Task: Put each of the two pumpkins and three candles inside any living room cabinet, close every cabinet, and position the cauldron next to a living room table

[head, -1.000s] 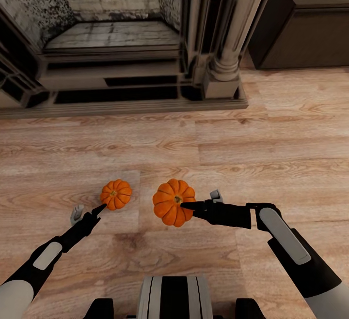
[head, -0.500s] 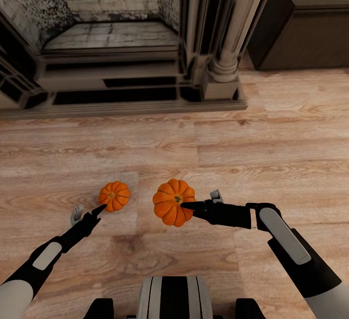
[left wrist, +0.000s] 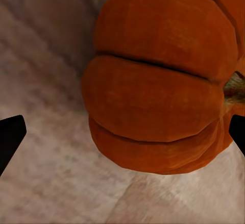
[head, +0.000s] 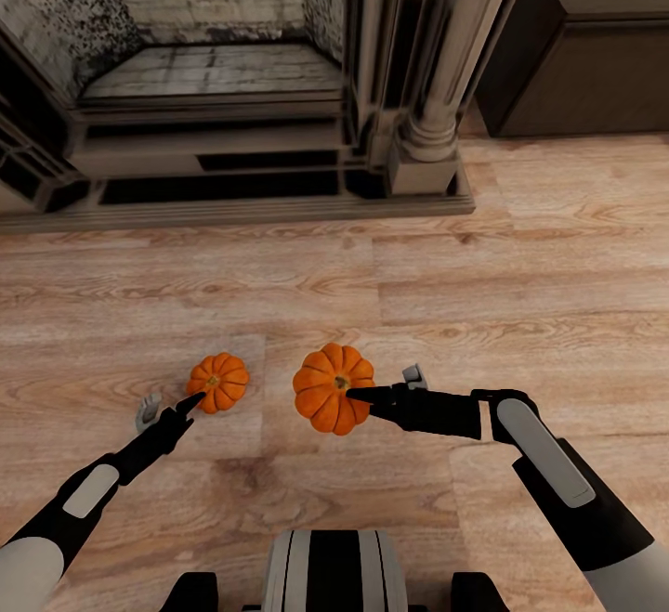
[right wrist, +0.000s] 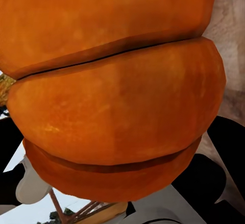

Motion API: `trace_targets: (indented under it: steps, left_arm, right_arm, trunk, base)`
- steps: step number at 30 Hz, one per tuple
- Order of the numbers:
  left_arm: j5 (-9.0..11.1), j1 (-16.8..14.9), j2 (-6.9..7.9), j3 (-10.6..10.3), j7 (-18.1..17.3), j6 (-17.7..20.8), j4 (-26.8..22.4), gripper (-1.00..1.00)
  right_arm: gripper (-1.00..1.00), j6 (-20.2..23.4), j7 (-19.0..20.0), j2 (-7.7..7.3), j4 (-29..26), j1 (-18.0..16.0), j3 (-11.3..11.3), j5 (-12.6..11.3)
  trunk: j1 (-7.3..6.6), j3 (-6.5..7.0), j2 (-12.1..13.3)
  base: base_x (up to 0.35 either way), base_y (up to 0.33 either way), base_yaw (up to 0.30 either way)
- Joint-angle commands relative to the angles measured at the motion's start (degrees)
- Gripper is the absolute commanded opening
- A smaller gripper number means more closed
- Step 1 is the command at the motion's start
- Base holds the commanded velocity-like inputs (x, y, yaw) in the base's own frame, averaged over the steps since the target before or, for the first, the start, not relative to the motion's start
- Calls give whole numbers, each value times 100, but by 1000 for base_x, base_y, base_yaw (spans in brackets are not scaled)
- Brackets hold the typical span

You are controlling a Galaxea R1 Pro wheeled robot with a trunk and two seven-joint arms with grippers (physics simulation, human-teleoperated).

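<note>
Currently, right gripper (head: 358,396) clenched around larger pumpkin (head: 332,387), centre of head frame, lifted above wood floor (head: 520,259). Smaller pumpkin (head: 217,382) sits on floor left of centre, just beyond left gripper (head: 171,407); jaws spread wide, dark fingertips (left wrist: 11,136) at both frame edges in left wrist view, pumpkin between, ungrasped. Stone fireplace (head: 232,83) fills upper left. Dark-brown cabinet (head: 595,45) upper right, front panels shut.
</note>
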Motion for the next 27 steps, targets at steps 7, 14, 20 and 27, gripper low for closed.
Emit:
trace_targets:
  steps: [7, 14, 20, 27]
  left_arm:
    - [36, -2, 7, 4, -8, 54, 1, 100]
    - [34, -2, 8, -3, -8, 54, 1, 100]
    - [33, -2, 1, -3, -8, 54, 1, 100]
    - [31, -2, -1, -5, -8, 54, 1, 100]
  right_arm:
    - [-100, 0, 51, -4, 4, -3, 6, 51]
    - [-100, -4, 51, -4, 4, -3, 6, 51]
    - [-100, -4, 51, -4, 4, -3, 6, 51]
    - [-100, -4, 51, -4, -4, -3, 9, 52]
  trunk:
    - [-1, -3, -1]
    - [-1, -3, -1]
    - [-1, -3, -1]
    - [-1, -3, -1]
  base:
    - [56, 0, 0]
    - [57, 0, 0]
    - [39, 0, 0]
    - [58, -66, 0]
